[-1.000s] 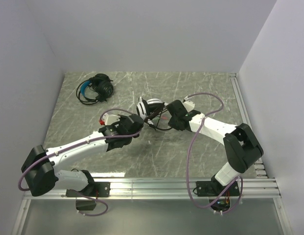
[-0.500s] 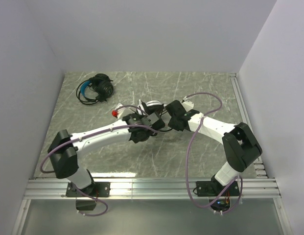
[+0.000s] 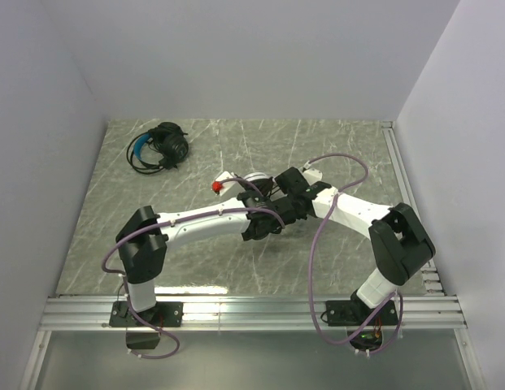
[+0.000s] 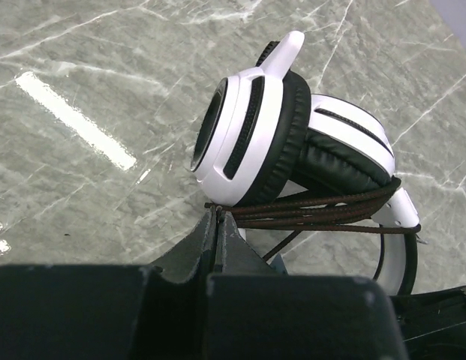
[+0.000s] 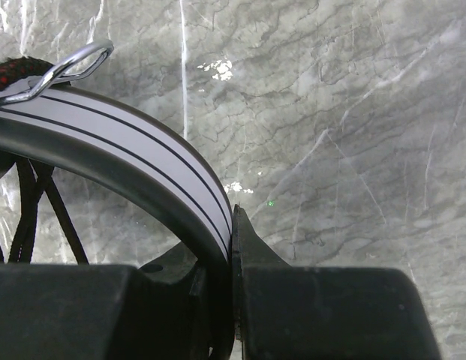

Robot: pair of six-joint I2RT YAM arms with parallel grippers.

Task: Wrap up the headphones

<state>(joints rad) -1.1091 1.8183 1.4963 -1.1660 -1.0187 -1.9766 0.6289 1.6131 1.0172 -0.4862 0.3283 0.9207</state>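
White headset [image 4: 251, 135] seen at centre of the marbled surface [image 3: 333, 146], its headband [image 5: 142, 154] pinched by the right gripper [image 5: 231, 217] jaws, left gripper [image 4: 217, 214] jaws pressed together against its braided cable [image 4: 323, 206], black headset [image 3: 161, 146] lying upper left.
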